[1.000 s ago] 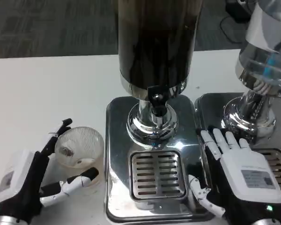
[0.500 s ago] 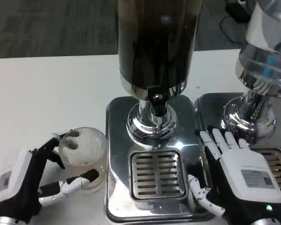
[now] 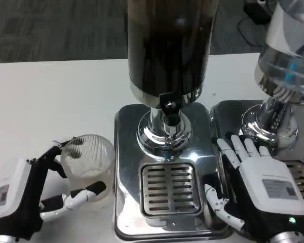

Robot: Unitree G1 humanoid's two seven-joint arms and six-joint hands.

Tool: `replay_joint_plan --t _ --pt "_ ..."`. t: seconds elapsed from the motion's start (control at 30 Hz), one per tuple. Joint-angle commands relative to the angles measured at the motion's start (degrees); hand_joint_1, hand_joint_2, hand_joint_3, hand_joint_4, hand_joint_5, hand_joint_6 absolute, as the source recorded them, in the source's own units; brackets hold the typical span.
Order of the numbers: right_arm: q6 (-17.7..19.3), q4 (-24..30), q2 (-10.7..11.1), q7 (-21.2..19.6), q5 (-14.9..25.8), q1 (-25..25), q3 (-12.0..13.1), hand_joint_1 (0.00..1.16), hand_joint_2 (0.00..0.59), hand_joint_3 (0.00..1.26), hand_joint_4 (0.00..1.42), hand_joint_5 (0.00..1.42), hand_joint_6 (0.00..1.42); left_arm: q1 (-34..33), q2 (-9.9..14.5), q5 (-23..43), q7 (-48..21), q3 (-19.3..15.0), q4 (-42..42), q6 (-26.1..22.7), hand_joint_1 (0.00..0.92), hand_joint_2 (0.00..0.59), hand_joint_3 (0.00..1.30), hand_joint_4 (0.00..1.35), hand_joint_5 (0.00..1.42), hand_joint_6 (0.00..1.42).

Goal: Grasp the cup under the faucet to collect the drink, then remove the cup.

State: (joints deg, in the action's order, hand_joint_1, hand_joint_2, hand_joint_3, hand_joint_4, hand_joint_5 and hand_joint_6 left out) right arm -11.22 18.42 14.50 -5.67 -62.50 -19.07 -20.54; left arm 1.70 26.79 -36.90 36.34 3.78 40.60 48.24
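Two robot hands flank the dispenser. My left robot hand [image 3: 28,195] grips the ribbed clear cup [image 3: 88,167] on the counter [image 3: 50,101], just left of the drip grate [image 3: 171,188]. I should slide it upright under the faucet [image 3: 168,107]. My right robot hand [image 3: 256,187] rests released, fingers spread, on the steel base [image 3: 126,121].

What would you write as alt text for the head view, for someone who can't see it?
The robot's left hand holds a clear ribbed plastic cup on the white table, left of a chrome drip tray under a dark drink dispenser. Its right hand rests open on the tray's right edge, beside a second dispenser.
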Motion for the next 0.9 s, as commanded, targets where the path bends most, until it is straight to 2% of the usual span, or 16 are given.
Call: replay_joint_plan --t 0.03,0.17,0.4,0.9 --pt "0.55 -0.14 0.58 -0.43 0.73 0.36 0.49 0.22 0.479 0.09 0.0 0.0 0.0 0.01 0.49 -0.93 2.47 0.39 -2.02 0.21 0.458 0.125 0.49 0.53 0.75 0.66" --pt "0.41 -0.13 0.53 -1.05 0.95 0.46 0.89 0.22 0.483 0.09 0.0 0.0 0.0 0.02 0.53 -1.25 2.76 0.47 -3.06 0.53 0.371 0.139 0.5 0.53 0.75 0.66" --pt "0.27 0.22 0.5 -0.68 1.48 0.49 1.68 0.23 0.485 0.09 0.0 0.0 0.0 -0.96 0.43 -1.8 1.86 1.12 -5.29 1.0 0.358 0.143 0.5 0.53 0.75 0.66" --pt "0.28 2.85 1.87 0.5 2.94 -0.36 4.17 0.23 0.486 0.08 0.0 0.0 0.0 -7.04 -1.63 -4.19 0.15 7.78 -4.95 0.2 0.351 0.151 0.5 0.53 0.75 0.66"
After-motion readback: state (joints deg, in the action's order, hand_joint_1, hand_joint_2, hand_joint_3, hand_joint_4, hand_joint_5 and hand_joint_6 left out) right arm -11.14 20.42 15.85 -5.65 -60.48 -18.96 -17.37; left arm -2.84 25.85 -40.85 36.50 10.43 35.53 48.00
